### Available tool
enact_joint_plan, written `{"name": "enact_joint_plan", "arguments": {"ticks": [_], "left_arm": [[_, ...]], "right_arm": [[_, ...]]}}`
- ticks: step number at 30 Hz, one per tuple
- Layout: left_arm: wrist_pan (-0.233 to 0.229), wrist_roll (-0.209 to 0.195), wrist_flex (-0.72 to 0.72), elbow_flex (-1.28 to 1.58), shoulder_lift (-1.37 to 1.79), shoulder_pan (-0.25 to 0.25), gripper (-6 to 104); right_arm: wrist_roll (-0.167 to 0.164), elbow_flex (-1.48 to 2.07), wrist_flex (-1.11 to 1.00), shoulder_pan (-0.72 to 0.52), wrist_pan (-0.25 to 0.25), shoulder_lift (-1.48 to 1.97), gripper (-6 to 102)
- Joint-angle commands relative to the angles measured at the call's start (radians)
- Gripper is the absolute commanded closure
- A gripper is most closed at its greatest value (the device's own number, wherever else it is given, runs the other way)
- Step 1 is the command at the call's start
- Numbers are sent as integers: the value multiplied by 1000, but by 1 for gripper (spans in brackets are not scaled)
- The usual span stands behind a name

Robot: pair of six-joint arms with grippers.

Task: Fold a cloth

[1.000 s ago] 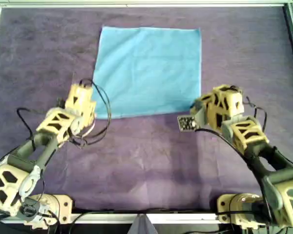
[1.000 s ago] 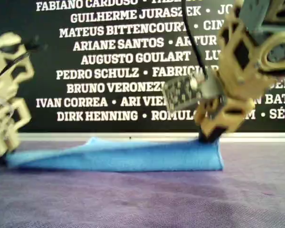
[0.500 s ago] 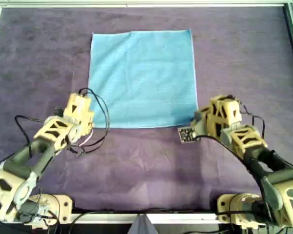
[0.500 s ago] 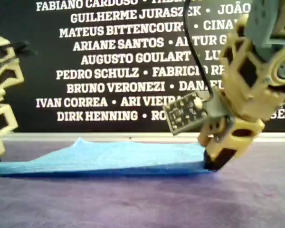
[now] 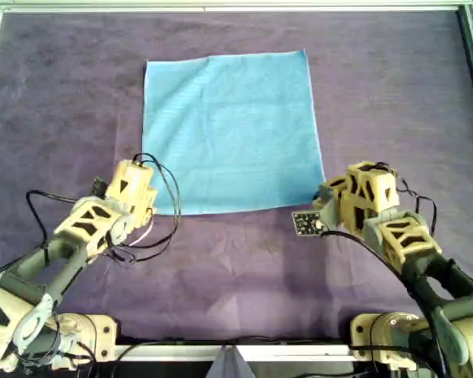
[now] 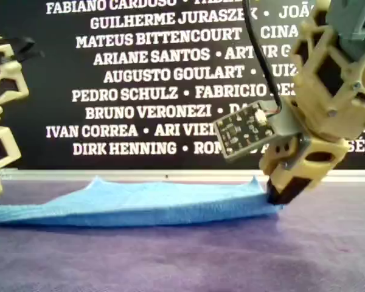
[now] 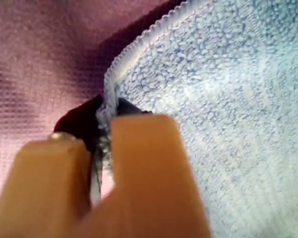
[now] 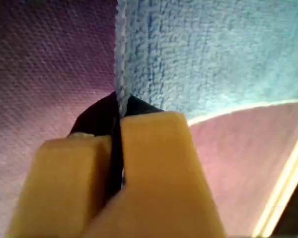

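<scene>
Now we pinch the cloth [image 5: 230, 130] at its two near corners, left gripper [image 7: 103, 148] and right gripper [image 8: 118, 144] both clenched on fabric; next, we judge, lift and carry them across evenly.

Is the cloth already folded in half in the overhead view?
No, the cloth lies spread as a single flat square on the purple table covering, with no layer doubled over.
</scene>
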Motion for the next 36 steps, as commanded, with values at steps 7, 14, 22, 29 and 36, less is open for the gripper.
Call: {"name": "enact_joint_plan", "arguments": {"ticks": [7, 14, 22, 29, 36], "left_arm": [[-11, 11, -161, -287, -44, 63, 95], [-11, 11, -235, -540, -296, 163, 95], [5, 11, -238, -960, -603, 201, 95], [-9, 11, -238, -1368, -879, 212, 95], [-9, 11, -238, -1704, -1112, 276, 95]], "right_arm": [[-3, -253, -158, -14, -8, -32, 98], [-3, -555, -213, -54, -8, -299, 97], [-3, -974, -281, -95, -25, -653, 97], [-3, -1287, -284, -97, -25, -887, 97], [-3, -1545, -285, -98, -21, -1063, 97]]}}
